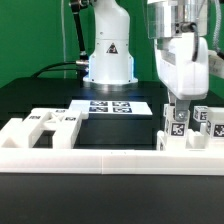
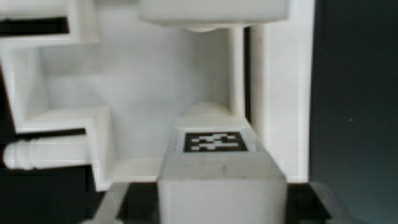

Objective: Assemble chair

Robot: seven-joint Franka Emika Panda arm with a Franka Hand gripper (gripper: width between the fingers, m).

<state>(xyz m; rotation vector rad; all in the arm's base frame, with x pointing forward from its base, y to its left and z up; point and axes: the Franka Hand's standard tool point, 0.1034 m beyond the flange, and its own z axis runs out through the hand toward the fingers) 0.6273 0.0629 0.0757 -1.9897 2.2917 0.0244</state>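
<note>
Black surface, arm base at back centre. Low white rail runs along the near edge. Marker board lies flat mid-surface. Chair parts: slotted pieces on the exterior view's left, just behind the rail; tagged pieces clustered on the exterior view's right. Jaws are down in the right cluster, clamped on a tagged bar. Exterior view shows placement and the grip. Both views show the bar between the jaws and its tag; the wrist view shows an adjacent white panel and a round peg.
</note>
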